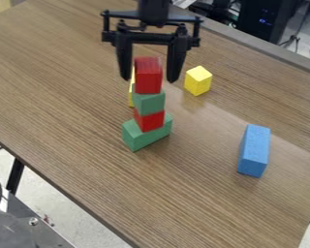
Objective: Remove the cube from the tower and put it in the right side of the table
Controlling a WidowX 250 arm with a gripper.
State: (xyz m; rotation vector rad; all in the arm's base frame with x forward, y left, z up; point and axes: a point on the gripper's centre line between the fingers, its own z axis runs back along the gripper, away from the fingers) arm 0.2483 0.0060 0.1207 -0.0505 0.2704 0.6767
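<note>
Pincer (149, 80) parted at the head of the tower (149, 111), cube (147, 77) not yet taken off

The pincer's two fingers are spread, with the red cube on top framed between them and a gap on each side; it clamps nothing. That cube is probably the one meant, and it sits on the tower. Beneath the pincer, the stack runs down through a green block (148, 102) and another red block (149, 120) to a wide green base (147, 137). Behind the stack, below the pincer's left finger in the view, a yellow piece (131, 92) is partly hidden; whether it touches, I cannot tell.

Just to the pincer's right in the view stands a yellow block (197, 81). Farther out, down and to the right, a long blue block (253, 151) lies on the tabletop (67, 97).

So the work is at the grasping stage: closing, lifting, carrying and setting down on the right all remain. I can read no label or writing on any block.
</note>
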